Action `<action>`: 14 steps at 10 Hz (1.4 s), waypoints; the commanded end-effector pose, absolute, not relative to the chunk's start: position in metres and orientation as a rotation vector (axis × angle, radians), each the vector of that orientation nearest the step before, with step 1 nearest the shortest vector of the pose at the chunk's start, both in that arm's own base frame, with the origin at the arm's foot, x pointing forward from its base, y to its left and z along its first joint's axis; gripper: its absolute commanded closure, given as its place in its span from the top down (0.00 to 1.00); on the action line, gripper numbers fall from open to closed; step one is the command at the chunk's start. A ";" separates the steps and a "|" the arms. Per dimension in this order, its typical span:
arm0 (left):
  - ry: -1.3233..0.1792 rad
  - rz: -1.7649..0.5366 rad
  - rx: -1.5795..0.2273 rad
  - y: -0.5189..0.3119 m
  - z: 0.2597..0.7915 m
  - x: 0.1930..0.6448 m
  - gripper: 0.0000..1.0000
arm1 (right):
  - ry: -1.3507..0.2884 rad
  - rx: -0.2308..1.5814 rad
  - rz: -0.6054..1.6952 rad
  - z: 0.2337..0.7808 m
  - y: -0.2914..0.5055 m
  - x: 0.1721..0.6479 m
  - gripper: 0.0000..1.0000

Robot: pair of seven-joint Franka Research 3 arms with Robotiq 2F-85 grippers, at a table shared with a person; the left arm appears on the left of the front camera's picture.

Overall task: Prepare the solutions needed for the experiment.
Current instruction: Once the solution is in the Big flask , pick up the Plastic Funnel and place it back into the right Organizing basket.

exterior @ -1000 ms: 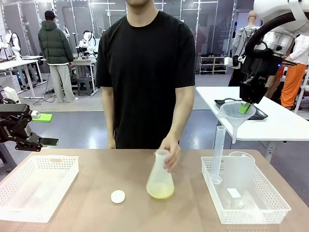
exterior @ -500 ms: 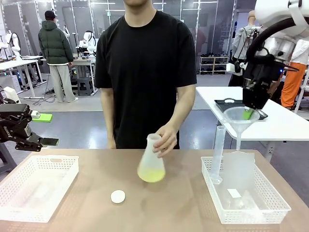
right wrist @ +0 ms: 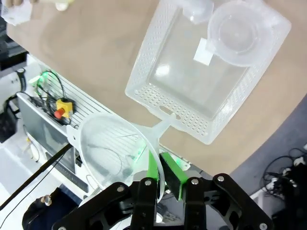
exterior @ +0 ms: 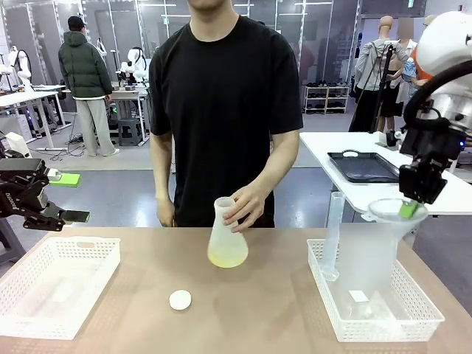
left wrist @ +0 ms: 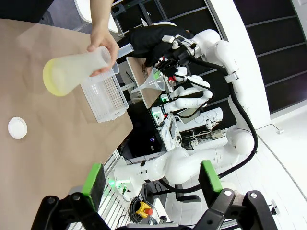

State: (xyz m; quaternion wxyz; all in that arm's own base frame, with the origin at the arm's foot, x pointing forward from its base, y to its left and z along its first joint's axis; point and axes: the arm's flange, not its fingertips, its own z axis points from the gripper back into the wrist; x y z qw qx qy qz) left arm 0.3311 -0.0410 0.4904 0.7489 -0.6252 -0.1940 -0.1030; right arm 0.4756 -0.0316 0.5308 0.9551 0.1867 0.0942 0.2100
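Front view: right tool (exterior: 408,210) pinches the funnel (exterior: 385,212) rim, left tool (exterior: 70,198) hangs spread; carry it to the right basket and set it down there.

We're seeing a frosted plastic flask (exterior: 226,240), matt brown table (exterior: 251,321), clear glossy funnel (right wrist: 112,146), white perforated plastic basket (exterior: 387,329).

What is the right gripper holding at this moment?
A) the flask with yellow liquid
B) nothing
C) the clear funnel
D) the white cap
C: the right gripper is shut on the rim of the clear funnel; the person's hand holds the flask.
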 end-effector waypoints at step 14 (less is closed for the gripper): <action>-0.441 -0.233 -1.394 -0.043 0.493 0.333 1.00 | 0.241 0.394 0.239 0.428 -0.042 0.481 0.27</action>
